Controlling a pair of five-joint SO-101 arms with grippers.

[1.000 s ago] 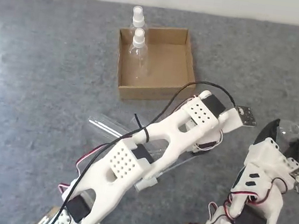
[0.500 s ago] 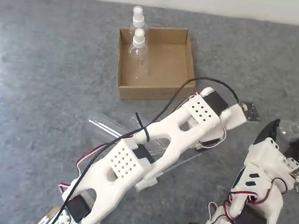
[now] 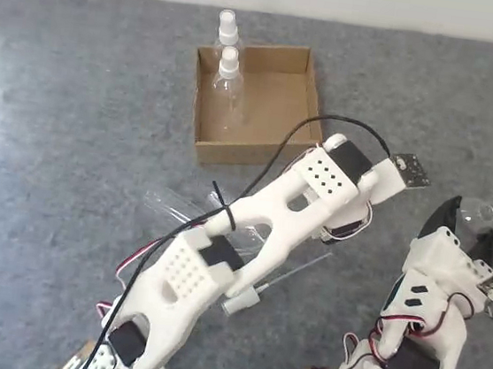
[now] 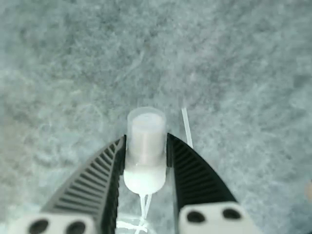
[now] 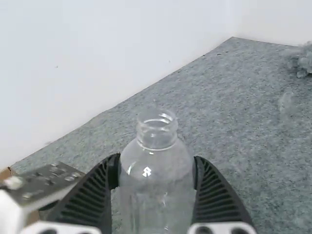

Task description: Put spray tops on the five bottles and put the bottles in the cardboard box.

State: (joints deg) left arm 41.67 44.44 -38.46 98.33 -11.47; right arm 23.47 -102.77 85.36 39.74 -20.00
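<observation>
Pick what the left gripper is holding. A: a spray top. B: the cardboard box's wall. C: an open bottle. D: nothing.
A: in the left wrist view the left gripper is shut on a white spray top; the open bottle sits in the right gripper.

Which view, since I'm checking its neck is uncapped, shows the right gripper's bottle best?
Right wrist view: the bottle sits close in the right gripper, neck open. The high view catches its neck past that gripper; the left wrist view faces a spray top.
</observation>
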